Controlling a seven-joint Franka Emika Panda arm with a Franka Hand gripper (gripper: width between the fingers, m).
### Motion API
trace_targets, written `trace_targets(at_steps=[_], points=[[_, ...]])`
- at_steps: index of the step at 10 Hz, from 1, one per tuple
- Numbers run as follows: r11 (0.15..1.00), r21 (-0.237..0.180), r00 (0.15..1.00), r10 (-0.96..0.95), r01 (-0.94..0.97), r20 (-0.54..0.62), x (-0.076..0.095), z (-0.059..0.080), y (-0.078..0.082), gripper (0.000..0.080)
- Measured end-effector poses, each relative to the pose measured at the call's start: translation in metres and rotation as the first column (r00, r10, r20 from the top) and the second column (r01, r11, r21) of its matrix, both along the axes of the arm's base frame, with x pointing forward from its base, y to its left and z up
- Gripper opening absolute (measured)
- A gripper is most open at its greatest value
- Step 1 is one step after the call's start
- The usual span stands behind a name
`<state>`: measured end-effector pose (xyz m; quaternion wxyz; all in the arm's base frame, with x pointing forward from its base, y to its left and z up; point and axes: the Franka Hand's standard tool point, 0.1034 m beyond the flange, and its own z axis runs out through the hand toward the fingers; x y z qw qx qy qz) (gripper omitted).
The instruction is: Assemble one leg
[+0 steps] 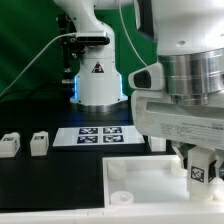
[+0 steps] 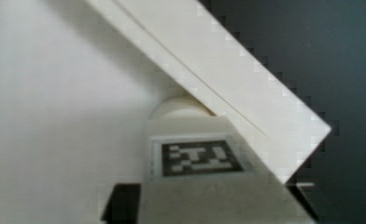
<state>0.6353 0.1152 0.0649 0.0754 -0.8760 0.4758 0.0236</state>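
claw (image 1: 201,180) clamped on a leg (image 1: 200,172)
leg by the panel (image 1: 140,186) edge; two loose legs (image 1: 10,145) (image 1: 38,143) well apart from the panel.

No letters, numbers or brand names could be read. A triangular warning sign (image 1: 98,69) stood on the arm's base (image 1: 98,92). Square black-and-white tags, patterns only, lay on the marker board (image 1: 100,134). One more sat on the leg (image 1: 199,173) (image 2: 199,157), blurred in the wrist view. Marks on two loose legs (image 1: 10,145) (image 1: 39,143) were too small to tell.
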Motion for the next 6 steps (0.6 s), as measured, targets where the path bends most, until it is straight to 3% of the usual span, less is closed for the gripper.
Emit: trace_targets(at_steps=[3, 5, 6], points=[[0.921, 0.078, 0.924, -0.380, 0.382, -0.044, -0.0032, -0.0022, -0.0006, 0.0297], [0.914, 0.078, 0.918, -0.395, 0.397, -0.046, -0.0035, -0.0025, 0.0008, 0.0297], [0.931, 0.078, 0.935, -0.354, 0.355, -0.036, -0.0037, -0.0029, 0.0008, 0.0370]])
